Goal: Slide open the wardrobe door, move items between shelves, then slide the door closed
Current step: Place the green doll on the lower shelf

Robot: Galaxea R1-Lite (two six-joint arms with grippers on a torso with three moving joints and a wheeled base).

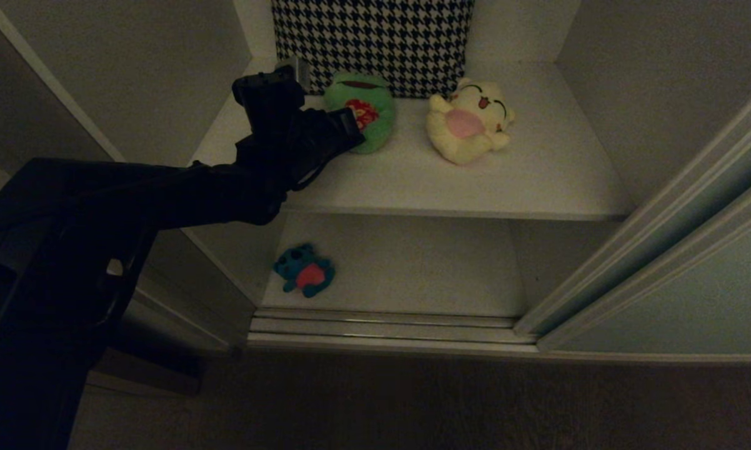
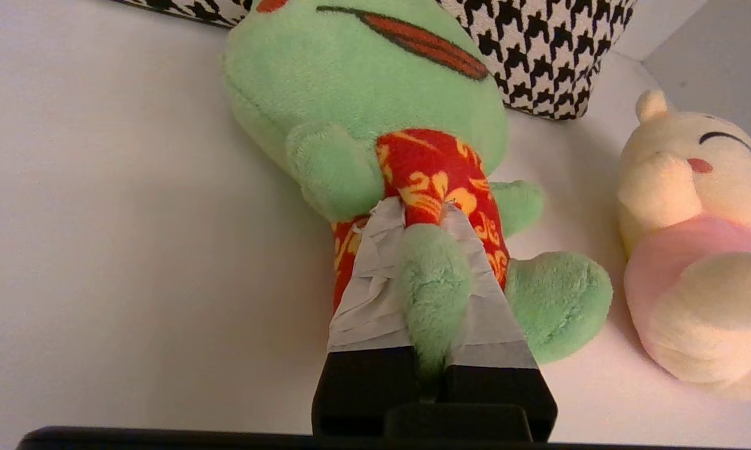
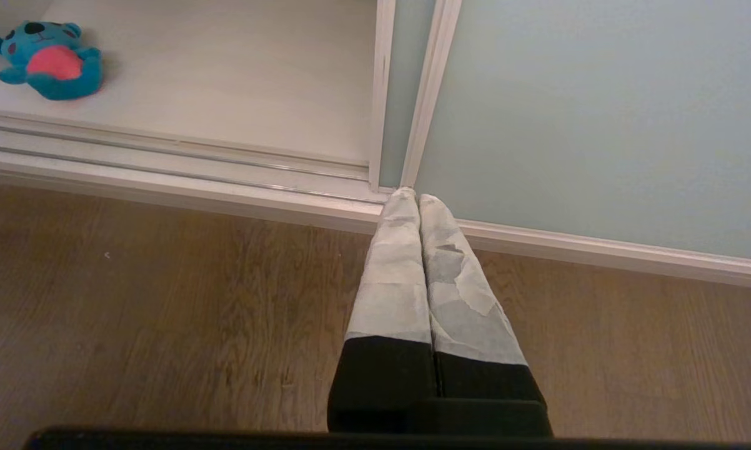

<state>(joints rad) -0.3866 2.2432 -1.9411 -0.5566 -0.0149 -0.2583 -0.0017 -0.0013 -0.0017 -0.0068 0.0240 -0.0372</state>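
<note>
Green plush, the frog [image 2: 363,94] lies on its back on the upper shelf [image 1: 538,181], head toward the houndstooth cloth [image 1: 375,37], long axis in line with the left tool [image 2: 422,215], whose taped fingers are closed on one of its legs. Lower shelf [image 1: 425,275] lies directly beneath. Frog wears red patterned shorts. Right tool [image 3: 418,200] hangs closed near the sliding door [image 3: 600,112], uninvolved.

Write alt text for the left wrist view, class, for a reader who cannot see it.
The left gripper is shut on a leg of the green frog plush, which lies on the white shelf. A yellow plush lies beside it, a houndstooth cloth behind.
</note>
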